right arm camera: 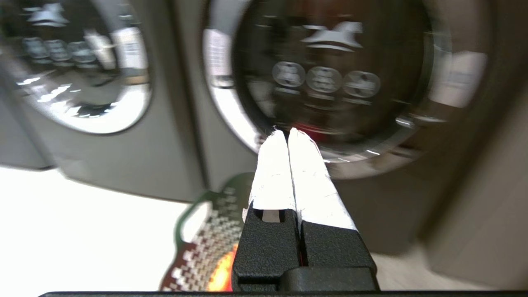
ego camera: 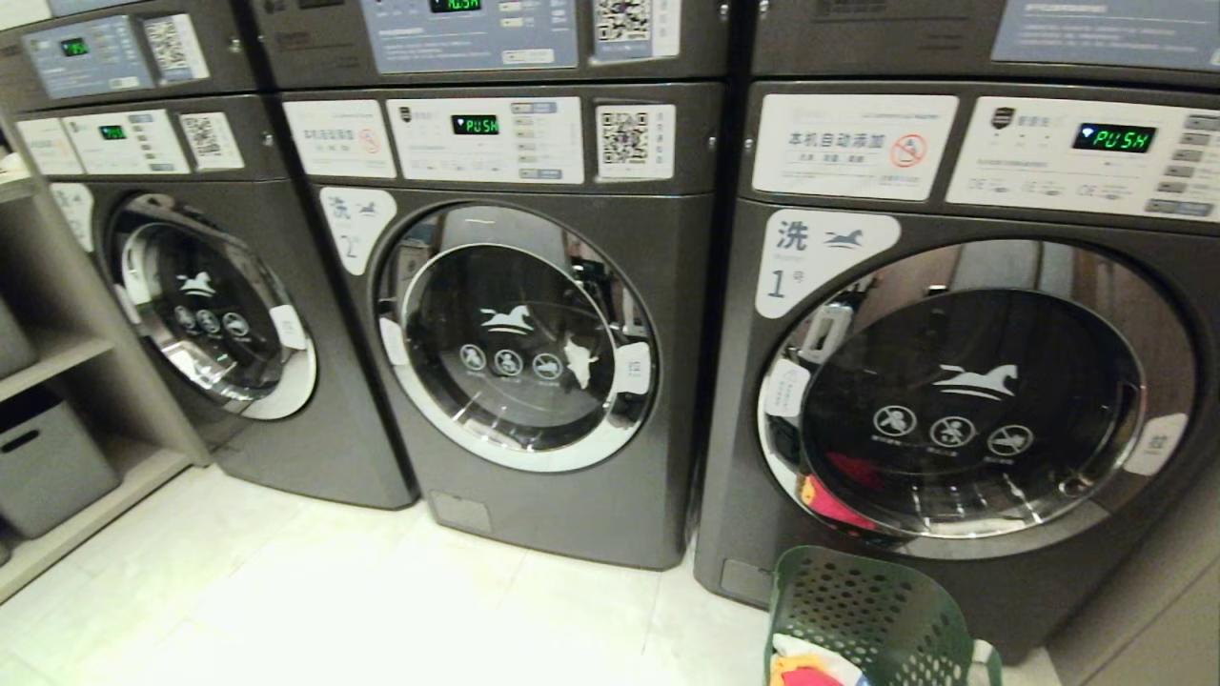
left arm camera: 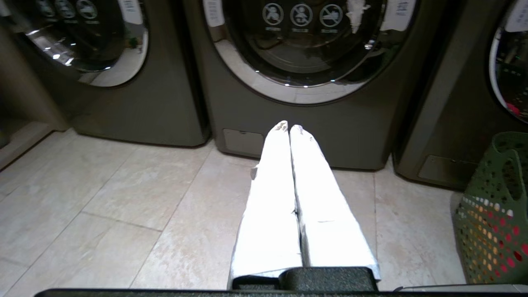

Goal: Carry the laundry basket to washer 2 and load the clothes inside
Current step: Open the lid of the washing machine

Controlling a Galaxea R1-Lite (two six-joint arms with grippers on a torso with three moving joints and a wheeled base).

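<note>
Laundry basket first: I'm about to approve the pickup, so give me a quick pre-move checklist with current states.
1. Laundry basket standing upright on the floor before the washer labelled 1: ok.
2. Clothes inside the basket: ok.
3. Left gripper empty, shut: ok.
4. Right gripper empty, shut, above the basket: ok.
5. Washer 2 door open for loading: not ok, it is closed.
6. Basket held by either gripper: not ok.
</note>
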